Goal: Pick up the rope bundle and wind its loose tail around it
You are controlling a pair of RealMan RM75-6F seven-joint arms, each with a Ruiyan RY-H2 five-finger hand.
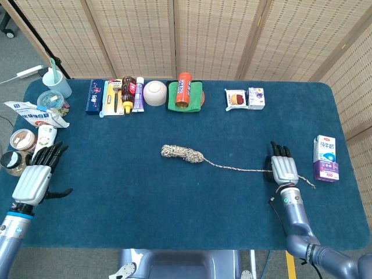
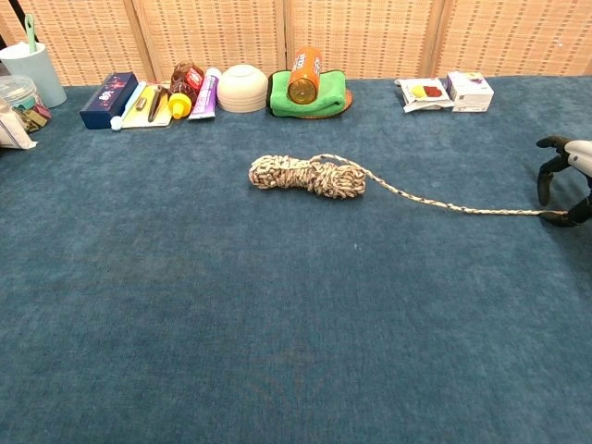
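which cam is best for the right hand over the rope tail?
Head view: the whole right hand shows, lying over the loose tail. Chest view catches only dark fingers and part of the white hand body at the frame's right edge, where the tail ends.

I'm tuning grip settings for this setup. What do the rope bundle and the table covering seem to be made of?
The rope bundle looks like braided fibre cord, cotton or synthetic, matte: flecked beige-and-dark strands in a woven pattern, limp where its loose tail trails toward the right hand. The table covering looks like dark blue felt or short-pile cloth: a soft, faintly mottled, non-reflective surface.
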